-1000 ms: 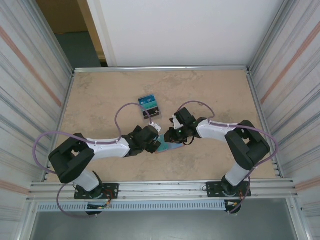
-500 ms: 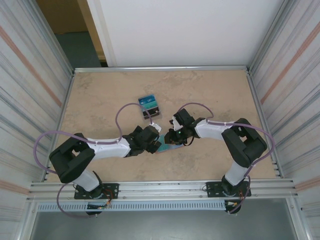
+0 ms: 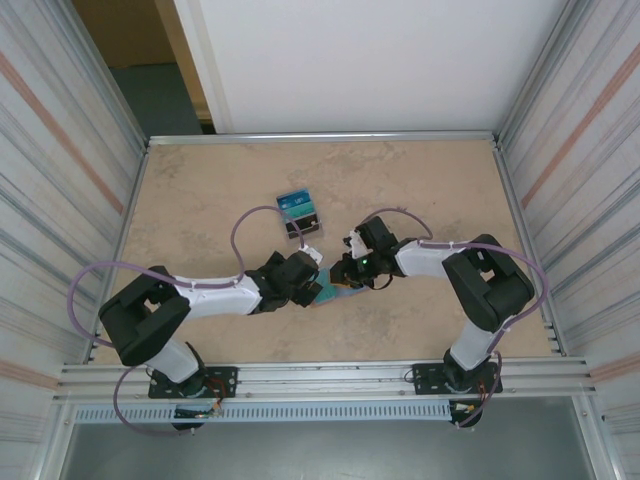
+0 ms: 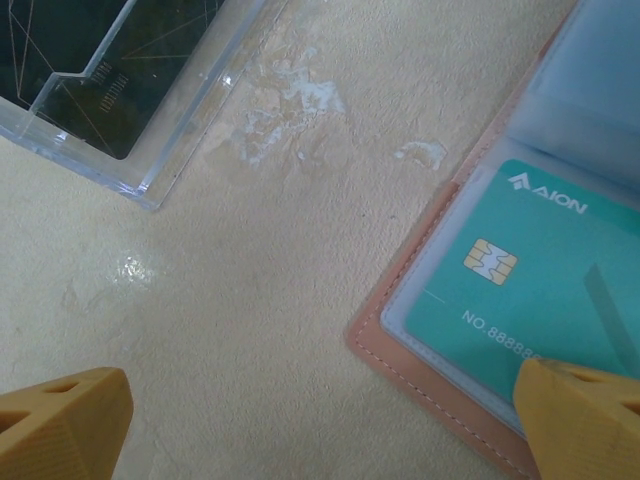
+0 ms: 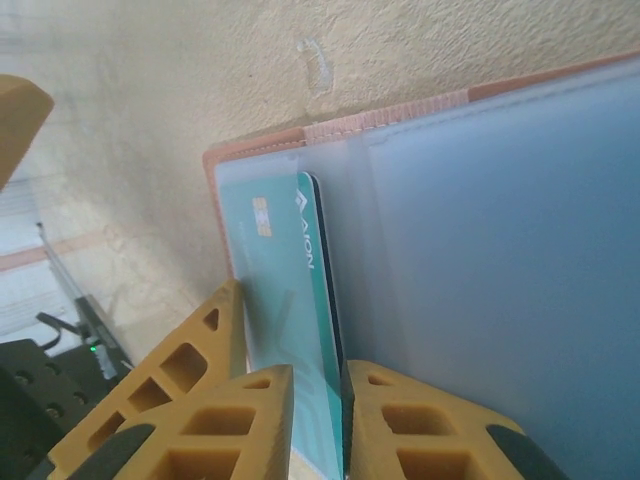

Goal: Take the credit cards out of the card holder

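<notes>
The salmon-pink card holder [image 3: 336, 296] lies open on the table between both arms. In the left wrist view its pink edge [image 4: 420, 370] frames a clear sleeve holding a teal credit card [image 4: 540, 290]. My left gripper [image 4: 320, 420] is wide open; one fingertip [image 4: 585, 415] presses on the card holder's corner, the other rests on bare table. My right gripper [image 5: 318, 420] is part open around the long edge of a teal credit card [image 5: 290, 260] that stands partly out of the card holder's [image 5: 260, 145] sleeve. From above, the right gripper [image 3: 345, 275] and the left gripper [image 3: 312, 288] nearly meet.
A dark boxy stand [image 3: 298, 212] with blue-teal cards sits just behind the grippers; its clear plastic base [image 4: 150, 130] is close to my left fingers. Metal rails and corrugated walls [image 3: 70, 200] bound the table.
The right jaws have narrowed onto the teal card, and the right wrist has edged slightly to the right. The left arm stays put, wide open.
</notes>
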You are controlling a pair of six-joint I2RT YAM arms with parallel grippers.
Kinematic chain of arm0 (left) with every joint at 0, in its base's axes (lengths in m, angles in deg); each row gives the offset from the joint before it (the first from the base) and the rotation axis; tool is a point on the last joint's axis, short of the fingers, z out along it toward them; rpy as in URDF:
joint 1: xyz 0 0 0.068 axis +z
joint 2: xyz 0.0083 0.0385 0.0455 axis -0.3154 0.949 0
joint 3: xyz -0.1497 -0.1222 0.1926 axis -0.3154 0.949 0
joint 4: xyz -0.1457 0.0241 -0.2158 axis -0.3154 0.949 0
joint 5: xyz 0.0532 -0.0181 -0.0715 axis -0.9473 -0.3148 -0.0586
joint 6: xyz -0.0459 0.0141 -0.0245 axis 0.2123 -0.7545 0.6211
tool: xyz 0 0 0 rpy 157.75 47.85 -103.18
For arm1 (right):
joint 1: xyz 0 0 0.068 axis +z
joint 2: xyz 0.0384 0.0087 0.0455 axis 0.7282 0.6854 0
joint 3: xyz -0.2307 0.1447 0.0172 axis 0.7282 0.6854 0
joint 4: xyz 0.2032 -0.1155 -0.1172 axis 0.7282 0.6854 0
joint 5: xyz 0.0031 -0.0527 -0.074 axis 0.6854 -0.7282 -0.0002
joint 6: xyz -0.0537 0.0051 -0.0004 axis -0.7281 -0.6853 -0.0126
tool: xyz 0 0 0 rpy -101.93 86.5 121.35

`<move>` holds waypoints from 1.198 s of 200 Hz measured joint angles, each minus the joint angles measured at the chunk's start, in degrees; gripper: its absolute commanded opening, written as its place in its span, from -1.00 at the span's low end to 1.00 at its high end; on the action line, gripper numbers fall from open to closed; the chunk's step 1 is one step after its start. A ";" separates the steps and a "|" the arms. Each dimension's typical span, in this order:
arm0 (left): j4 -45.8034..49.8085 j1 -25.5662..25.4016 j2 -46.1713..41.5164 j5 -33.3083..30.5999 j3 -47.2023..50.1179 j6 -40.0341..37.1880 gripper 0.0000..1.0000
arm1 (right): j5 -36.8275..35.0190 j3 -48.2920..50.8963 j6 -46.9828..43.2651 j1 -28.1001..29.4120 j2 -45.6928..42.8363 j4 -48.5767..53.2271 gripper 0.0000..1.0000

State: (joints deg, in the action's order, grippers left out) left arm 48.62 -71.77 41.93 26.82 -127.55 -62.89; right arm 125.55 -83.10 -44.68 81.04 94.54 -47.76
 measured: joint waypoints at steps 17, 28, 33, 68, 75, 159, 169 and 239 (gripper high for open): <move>0.13 0.00 0.02 -0.28 0.00 0.00 0.97 | 1.22 0.31 0.68 -0.44 0.00 -1.22 -0.66; 0.15 0.00 0.09 -0.50 0.00 0.00 0.97 | 1.64 0.35 1.05 -0.59 0.00 -2.03 -0.66; 0.20 0.00 0.09 -0.63 0.00 0.00 0.98 | 1.86 0.42 1.18 -0.59 0.00 -2.45 -0.67; 0.94 0.00 0.22 -0.92 -0.35 0.00 0.97 | 3.10 1.36 1.88 -0.70 0.20 -4.94 -0.68; 1.07 0.00 0.24 -0.98 -0.42 0.00 0.98 | 3.26 1.44 2.19 -0.70 0.42 -5.31 -0.68; 1.46 0.00 0.33 -1.95 -0.59 -0.02 0.97 | 4.57 1.49 2.67 -1.03 2.01 -6.80 -0.75; 1.44 0.00 0.33 -1.97 -0.59 -0.02 0.98 | 4.63 1.49 2.67 -1.01 2.03 -6.91 -0.74; 1.68 0.00 0.33 -2.21 -0.68 -0.02 0.97 | 5.81 1.49 2.67 -1.01 2.82 -7.87 -0.76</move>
State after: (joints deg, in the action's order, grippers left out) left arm 50.30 -71.77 42.25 24.61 -128.23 -62.91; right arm 131.36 -81.62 -42.01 80.04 97.36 -55.63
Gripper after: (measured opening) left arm 0.986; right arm 0.121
